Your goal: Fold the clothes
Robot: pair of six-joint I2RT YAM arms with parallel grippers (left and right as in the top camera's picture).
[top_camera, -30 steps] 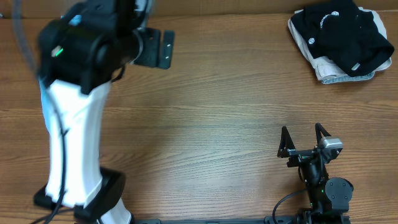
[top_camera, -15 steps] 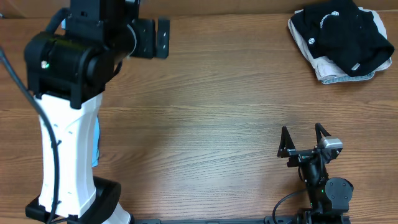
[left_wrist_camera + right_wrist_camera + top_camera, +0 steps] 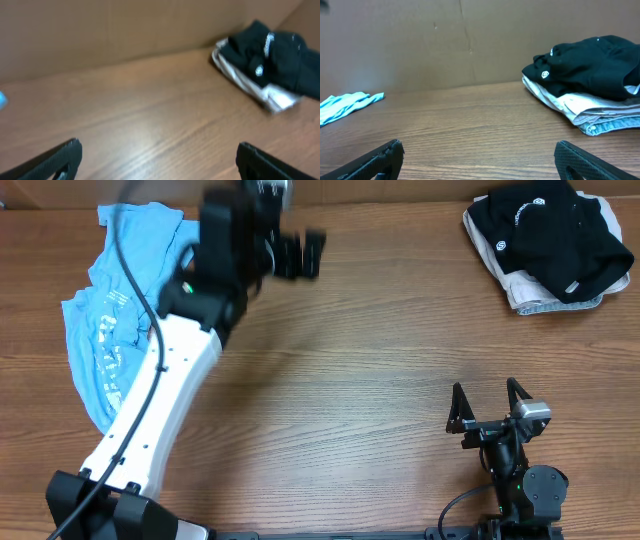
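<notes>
Both jaws gape empty: left gripper (image 3: 312,255), blurred, seemingly near the top edge, right of blue shirt (image 3: 110,330); right gripper (image 3: 490,408) lower right, open table (image 3: 350,380) between

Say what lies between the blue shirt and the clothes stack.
Overhead: the left gripper next to the blue shirt, then bare table to the clothes stack.

A brown wood-grain counter (image 3: 380,380) fills the overhead view. Behind it stands a plain brown wall (image 3: 395,40), like cardboard, with one vertical seam (image 3: 468,50). The light is soft and even.
</notes>
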